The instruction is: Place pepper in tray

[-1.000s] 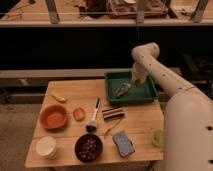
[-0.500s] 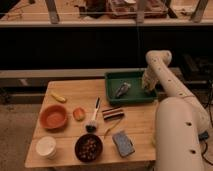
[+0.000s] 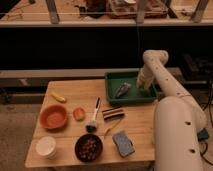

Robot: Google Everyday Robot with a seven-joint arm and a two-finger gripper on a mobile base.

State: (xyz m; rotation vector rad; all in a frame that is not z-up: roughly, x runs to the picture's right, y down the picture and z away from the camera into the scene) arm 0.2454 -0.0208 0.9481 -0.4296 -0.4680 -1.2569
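Observation:
The dark-green tray (image 3: 131, 98) stands at the table's back right. A small elongated, grey and silvery thing lies tilted on the tray's floor near its middle, apart from the gripper. My gripper (image 3: 144, 86) hangs at the end of the white arm over the right part of the tray, to the right of the grey thing. The arm (image 3: 155, 57) bends over above it.
On the wooden table (image 3: 65, 135) lie a yellow curved item (image 3: 58, 97), an orange bowl (image 3: 53, 116), an orange-red vegetable (image 3: 79, 114), a brush (image 3: 93, 117), a dark bar (image 3: 113, 113), a white cup (image 3: 46, 147), a dark bowl of nuts (image 3: 89, 147) and a blue sponge (image 3: 123, 143).
My gripper has come down a little over the right part of the tray and has opened. The grey thing has stayed where it lay in the tray.

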